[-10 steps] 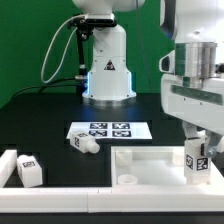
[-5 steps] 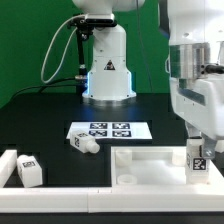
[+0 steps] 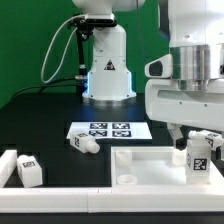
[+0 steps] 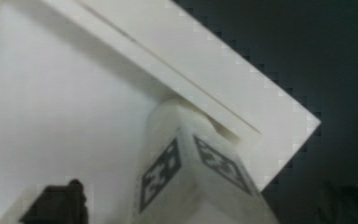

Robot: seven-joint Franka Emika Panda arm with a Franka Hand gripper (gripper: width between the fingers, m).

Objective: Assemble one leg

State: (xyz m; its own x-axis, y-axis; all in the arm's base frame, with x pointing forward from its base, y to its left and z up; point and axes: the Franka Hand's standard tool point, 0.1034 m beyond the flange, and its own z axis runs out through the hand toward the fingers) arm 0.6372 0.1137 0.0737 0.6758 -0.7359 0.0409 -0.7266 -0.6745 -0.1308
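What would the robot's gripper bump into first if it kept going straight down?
The gripper points down at the leg standing upright at the corner of the white panel, so it would likely press the leg into the panel. Its fingers are open and do not grip the leg.

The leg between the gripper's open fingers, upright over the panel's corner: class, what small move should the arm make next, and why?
Probably grip the leg again and keep turning it downward into the white panel. It stands upright between the gripper's open fingers at the panel's corner on the exterior view's right, and the wrist view shows the leg meeting the panel surface. Whether it is fully seated cannot be told.
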